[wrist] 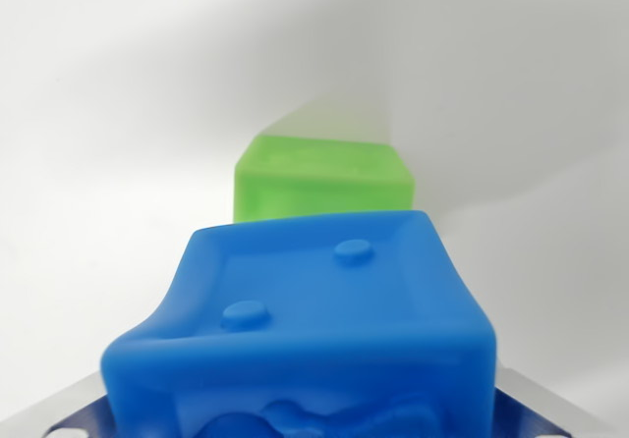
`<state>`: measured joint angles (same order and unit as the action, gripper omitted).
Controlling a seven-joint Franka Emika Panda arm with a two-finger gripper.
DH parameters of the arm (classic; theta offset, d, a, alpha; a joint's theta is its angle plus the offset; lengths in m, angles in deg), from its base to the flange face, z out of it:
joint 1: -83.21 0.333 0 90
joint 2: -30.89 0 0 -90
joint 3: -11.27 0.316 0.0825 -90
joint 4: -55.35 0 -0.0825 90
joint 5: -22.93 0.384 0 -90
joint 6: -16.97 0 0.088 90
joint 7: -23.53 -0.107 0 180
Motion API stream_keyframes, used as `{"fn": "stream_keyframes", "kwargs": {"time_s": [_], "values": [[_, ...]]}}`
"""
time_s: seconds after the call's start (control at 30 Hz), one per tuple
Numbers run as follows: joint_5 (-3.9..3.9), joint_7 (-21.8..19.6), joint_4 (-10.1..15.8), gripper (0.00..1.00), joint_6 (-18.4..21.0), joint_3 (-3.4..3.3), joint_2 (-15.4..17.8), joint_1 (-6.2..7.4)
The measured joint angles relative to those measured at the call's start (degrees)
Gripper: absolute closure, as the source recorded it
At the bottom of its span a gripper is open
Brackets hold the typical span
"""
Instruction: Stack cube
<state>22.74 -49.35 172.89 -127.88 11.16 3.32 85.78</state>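
Observation:
A blue cube [314, 320] with two round studs on its top face fills the lower half of the wrist view. Its sides bulge and buckle as if squeezed. My gripper [305, 420] is shut on it, with grey metal finger parts showing at the lower left [59, 420] and lower right [550, 413] corners. Beyond the blue cube a green cube [319, 178] rests on the white surface, slightly towards the wrist view's right. The blue cube hides the green cube's near lower edge.
A plain white surface [108, 163] surrounds both cubes. A soft grey shadow [491, 94] crosses it behind and to the right of the green cube.

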Motion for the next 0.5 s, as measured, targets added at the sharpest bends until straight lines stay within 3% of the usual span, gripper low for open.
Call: {"fn": "stream_keyframes", "kwargs": {"time_s": [0.5], "values": [[0.00, 0.00, -0.28, 1.00, -2.38, 0.00, -2.66, 0.00]]}}
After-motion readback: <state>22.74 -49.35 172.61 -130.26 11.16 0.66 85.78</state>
